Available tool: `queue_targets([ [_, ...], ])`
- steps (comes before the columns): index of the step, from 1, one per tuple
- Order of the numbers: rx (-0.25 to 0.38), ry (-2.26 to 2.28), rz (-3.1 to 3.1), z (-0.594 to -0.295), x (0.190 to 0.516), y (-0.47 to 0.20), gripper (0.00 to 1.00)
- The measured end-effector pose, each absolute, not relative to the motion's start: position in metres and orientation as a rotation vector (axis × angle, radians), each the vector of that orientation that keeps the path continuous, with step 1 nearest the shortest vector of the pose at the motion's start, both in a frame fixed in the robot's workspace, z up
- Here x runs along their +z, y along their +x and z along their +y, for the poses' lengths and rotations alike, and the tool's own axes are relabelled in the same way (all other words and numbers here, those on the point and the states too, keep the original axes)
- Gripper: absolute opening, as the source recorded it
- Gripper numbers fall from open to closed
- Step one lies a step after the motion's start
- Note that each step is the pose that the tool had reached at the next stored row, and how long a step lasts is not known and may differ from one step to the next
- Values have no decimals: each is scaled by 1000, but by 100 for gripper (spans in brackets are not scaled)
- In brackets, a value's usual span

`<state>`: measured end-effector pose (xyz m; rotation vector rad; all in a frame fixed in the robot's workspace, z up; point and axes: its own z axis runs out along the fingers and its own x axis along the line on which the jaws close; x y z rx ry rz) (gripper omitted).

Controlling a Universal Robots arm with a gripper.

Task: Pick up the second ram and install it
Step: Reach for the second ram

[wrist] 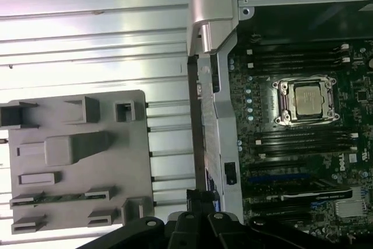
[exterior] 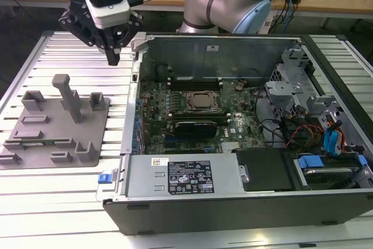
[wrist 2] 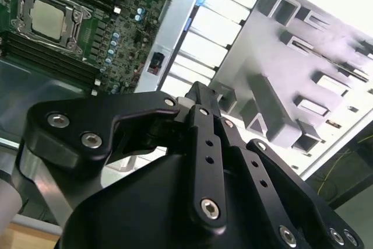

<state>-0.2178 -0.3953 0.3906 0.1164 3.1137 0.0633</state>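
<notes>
lying in moulded grey tray [wrist: 76,173], slim green ram [wrist: 58,197]

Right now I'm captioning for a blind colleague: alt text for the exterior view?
The gripper, jaws shut, hangs above the slatted table between a grey fixture tray on the exterior view's left and an open computer case.

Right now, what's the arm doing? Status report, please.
Gripper shut, empty, raised near case edge. Second ram lying in grey tray, untouched. Nothing over it.
</notes>
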Motion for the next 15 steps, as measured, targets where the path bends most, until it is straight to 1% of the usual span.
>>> queue_targets([
  [15,63,106,3114,-397,385,-237,8],
])
